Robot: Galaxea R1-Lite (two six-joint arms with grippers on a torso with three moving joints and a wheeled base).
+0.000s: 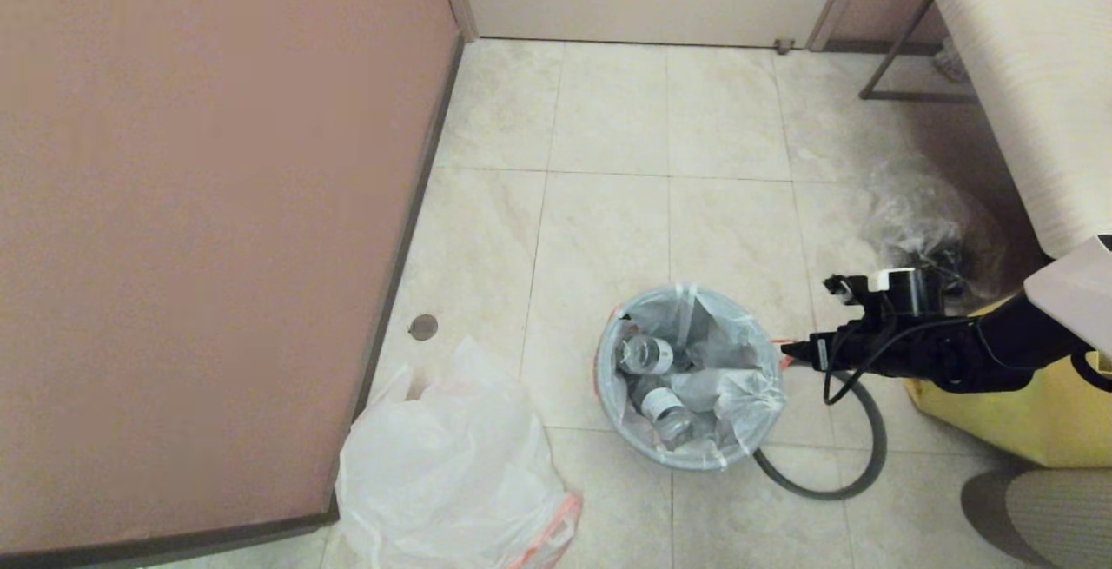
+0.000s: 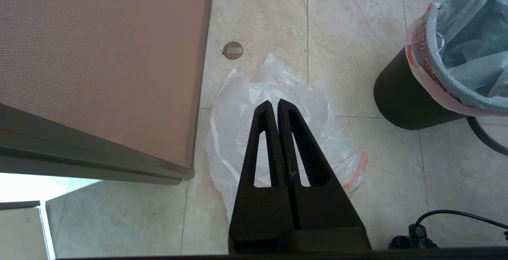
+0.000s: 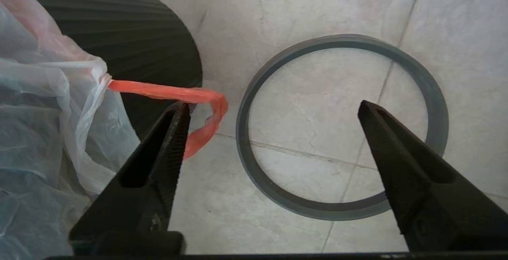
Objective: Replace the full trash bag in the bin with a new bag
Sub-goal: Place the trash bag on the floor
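The right hand (image 3: 274, 109), fingers spread wide and gripping nothing, hovers at centre right of the head view beside the bin (image 1: 691, 378); one finger (image 3: 166, 141) sits just by the orange drawstring loop (image 3: 198, 105) pulled out from the full bag (image 1: 695, 360), apparently lined up for a grab. The grey hoop (image 3: 341, 208) lies on the floor (image 1: 608, 204) against the bin, off its rim so the bag can lift free. The new bag (image 1: 452, 473) waits crumpled at lower left. The left hand (image 2: 276, 107) hangs clenched and empty above it.
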